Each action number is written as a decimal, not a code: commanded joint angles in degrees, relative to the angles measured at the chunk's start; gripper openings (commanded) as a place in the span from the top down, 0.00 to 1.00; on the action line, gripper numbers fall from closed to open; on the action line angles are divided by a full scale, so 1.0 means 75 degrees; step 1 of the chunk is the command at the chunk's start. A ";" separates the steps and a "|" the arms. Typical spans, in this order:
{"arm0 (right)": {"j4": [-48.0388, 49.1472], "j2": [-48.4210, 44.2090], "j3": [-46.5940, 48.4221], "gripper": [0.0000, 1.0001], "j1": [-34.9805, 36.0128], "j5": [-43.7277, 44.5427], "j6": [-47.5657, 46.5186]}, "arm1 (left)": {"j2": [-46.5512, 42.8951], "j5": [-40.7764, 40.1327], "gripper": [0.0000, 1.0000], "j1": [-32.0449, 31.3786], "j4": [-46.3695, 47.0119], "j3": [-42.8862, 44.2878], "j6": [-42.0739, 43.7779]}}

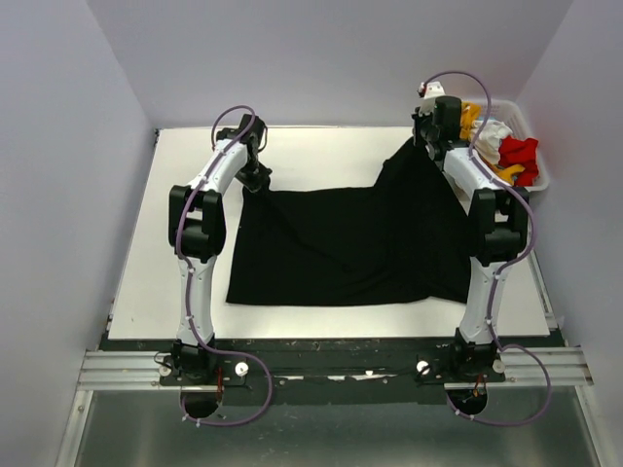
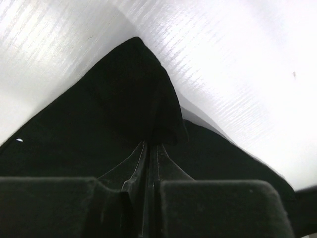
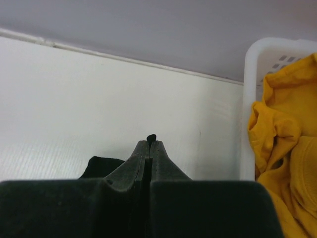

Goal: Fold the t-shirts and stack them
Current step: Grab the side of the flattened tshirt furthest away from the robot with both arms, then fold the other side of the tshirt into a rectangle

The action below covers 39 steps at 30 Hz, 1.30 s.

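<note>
A robot lab cell: bare pale walls (image 1: 58, 146) box in a white counter (image 1: 311, 146), with two arms (image 1: 200, 224) bolted to an aluminium rail (image 1: 117, 368).

The left arm (image 1: 200, 233) stands elbow-bent, its left hand (image 1: 256, 181) at 10 o'clock in the top view, fingers (image 2: 140, 166) pinched together. The right arm (image 1: 498, 229) reaches to 1 o'clock, its right hand (image 1: 425, 138) raised and clamped too.

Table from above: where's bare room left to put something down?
Bare table lies beyond the black t-shirt, down the left side, and in a strip along the near edge. The shirt covers the middle; the basket at far right is stuffed.
</note>
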 commanded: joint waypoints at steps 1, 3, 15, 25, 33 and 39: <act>0.0440 -0.0295 -0.0555 0.99 0.0004 -0.0723 -0.0216 | 0.0092 0.0094 0.92 -0.0024 -0.0224 0.0223 0.0231; 0.0587 -0.0640 -0.1031 0.99 0.0004 -0.0975 -0.0251 | 0.0036 0.0069 0.91 -0.0056 -0.0210 0.0116 0.0298; 0.0002 -0.3239 -0.3690 0.99 0.0097 -0.2579 -0.0432 | -0.0858 0.0109 0.90 -0.0287 0.0354 -0.1364 0.0761; -0.1501 -0.6062 -0.5619 0.99 0.0306 -0.2458 0.0860 | -0.1857 0.0058 0.89 -0.0525 0.0974 -0.2910 0.0921; -0.2359 -0.7482 -0.6279 0.99 0.0333 -0.1720 0.2019 | -0.2780 -0.0435 0.88 -0.0557 0.1220 -0.4053 0.0942; -0.2656 -0.7741 -0.6610 0.99 0.0331 -0.1105 0.2287 | -0.3514 -0.0685 0.86 -0.0705 0.1542 -0.4969 0.0615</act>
